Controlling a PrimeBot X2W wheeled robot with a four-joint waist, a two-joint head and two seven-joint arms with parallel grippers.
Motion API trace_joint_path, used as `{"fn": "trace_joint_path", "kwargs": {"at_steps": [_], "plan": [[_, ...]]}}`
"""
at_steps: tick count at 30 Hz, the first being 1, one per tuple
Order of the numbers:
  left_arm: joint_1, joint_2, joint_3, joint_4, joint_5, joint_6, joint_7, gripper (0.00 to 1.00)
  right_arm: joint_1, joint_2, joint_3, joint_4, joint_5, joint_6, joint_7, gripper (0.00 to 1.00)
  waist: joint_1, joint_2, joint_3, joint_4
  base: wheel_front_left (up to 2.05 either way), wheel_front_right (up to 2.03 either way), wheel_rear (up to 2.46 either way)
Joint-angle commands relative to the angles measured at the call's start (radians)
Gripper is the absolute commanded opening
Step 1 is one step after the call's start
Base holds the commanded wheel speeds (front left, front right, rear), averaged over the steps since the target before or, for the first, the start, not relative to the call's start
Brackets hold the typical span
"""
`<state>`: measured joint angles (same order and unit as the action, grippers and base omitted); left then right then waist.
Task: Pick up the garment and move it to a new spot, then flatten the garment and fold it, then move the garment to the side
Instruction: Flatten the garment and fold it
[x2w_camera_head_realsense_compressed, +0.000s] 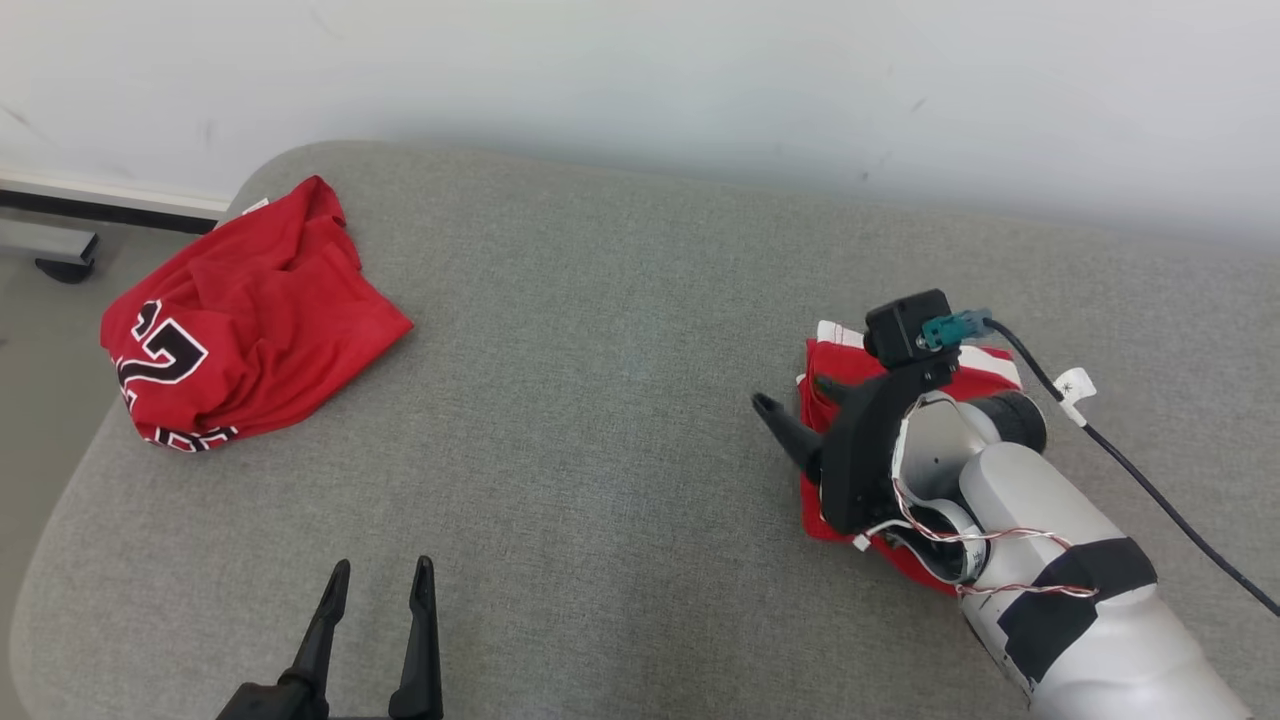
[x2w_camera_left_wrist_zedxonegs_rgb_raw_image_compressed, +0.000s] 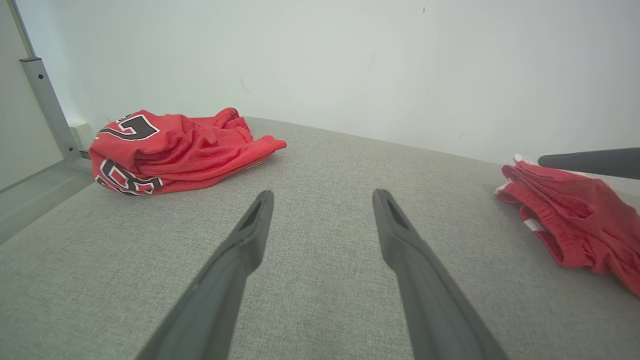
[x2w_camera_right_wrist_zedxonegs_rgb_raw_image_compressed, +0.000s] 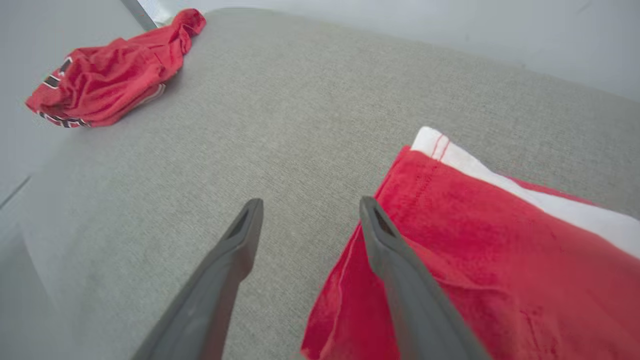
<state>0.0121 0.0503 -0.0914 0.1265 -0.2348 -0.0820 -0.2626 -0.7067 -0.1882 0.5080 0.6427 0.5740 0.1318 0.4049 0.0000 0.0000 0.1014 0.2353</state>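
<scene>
The folded red garment (x2w_camera_right_wrist_zedxonegs_rgb_raw_image_compressed: 475, 240) lies at the right of the grey padded surface (x2w_camera_head_realsense_compressed: 600, 400). The right pincer (x2w_camera_head_realsense_compressed: 795, 395) hangs released at its left edge, one finger above the cloth. The left pincer (x2w_camera_head_realsense_compressed: 382, 568) is released too, at the near left. A crumpled red jersey (x2w_camera_head_realsense_compressed: 255, 320) lies far left.

Bright, even light (wrist views curve outward).

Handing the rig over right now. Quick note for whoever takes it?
Left gripper: open, empty, above the grey surface near its front.
Right gripper: open, holding nothing, at the folded red garment's inner edge; contact unclear.
Folded garment lies on the right; crumpled red jersey lies far left.
Done: the right one looks folded and set aside.
Left: jersey not yet picked up, flattened or folded.
</scene>
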Motion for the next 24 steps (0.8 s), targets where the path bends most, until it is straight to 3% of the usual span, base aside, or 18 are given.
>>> {"fn": "trace_joint_path", "kwargs": {"at_steps": [1, 7, 12, 17, 18, 19, 20, 24], "plan": [[0.014, 0.000, 0.003, -0.003, 0.004, 0.002, -0.003, 1.00, -0.007, -0.008, 0.006, -0.020, 0.025, -0.002, -0.018, 1.00, 0.0000, 0.0000, -0.007, -0.006, 0.00, 0.00, 0.00], [0.020, 0.000, 0.006, -0.009, 0.006, -0.002, -0.003, 1.00, -0.009, -0.092, -0.017, -0.072, 0.070, -0.002, -0.124, 1.00, 0.0000, 0.0000, -0.025, -0.025, 0.00, 0.00, 0.00], [0.025, 0.000, 0.003, -0.006, 0.006, -0.003, -0.003, 1.00, 0.033, -0.166, -0.097, -0.013, 0.028, -0.002, -0.203, 1.00, 0.0000, 0.0000, -0.035, -0.029, 0.00, 0.00, 0.00], [0.030, 0.000, 0.006, -0.013, 0.008, -0.004, -0.003, 1.00, 0.096, -0.195, -0.161, 0.063, -0.022, -0.002, -0.256, 0.96, 0.0000, 0.0000, -0.031, -0.029, 0.00, 0.00, 0.00], [0.029, 0.000, 0.008, -0.016, 0.009, -0.004, -0.003, 1.00, 0.106, -0.193, -0.175, 0.078, -0.028, -0.002, -0.266, 0.49, 0.0000, 0.0000, -0.027, -0.030, 0.00, 0.00, 0.00], [0.029, 0.000, 0.010, -0.016, 0.010, -0.004, -0.003, 1.00, 0.117, -0.186, -0.185, 0.093, -0.035, -0.002, -0.275, 0.28, 0.0000, 0.0000, -0.025, -0.031, 0.00, 0.00, 0.00], [0.030, 0.000, 0.012, -0.017, 0.011, -0.004, -0.003, 1.00, 0.129, -0.178, -0.191, 0.108, -0.047, -0.002, -0.283, 0.00, 0.0000, 0.0000, -0.024, -0.032, 0.00, 0.00, 0.00], [0.030, 0.000, 0.013, -0.017, 0.012, -0.007, -0.003, 1.00, 0.150, -0.147, -0.199, 0.148, -0.076, -0.002, -0.306, 0.00, 0.0000, 0.0000, -0.020, -0.035, 0.00, 0.00, 0.00]]}}
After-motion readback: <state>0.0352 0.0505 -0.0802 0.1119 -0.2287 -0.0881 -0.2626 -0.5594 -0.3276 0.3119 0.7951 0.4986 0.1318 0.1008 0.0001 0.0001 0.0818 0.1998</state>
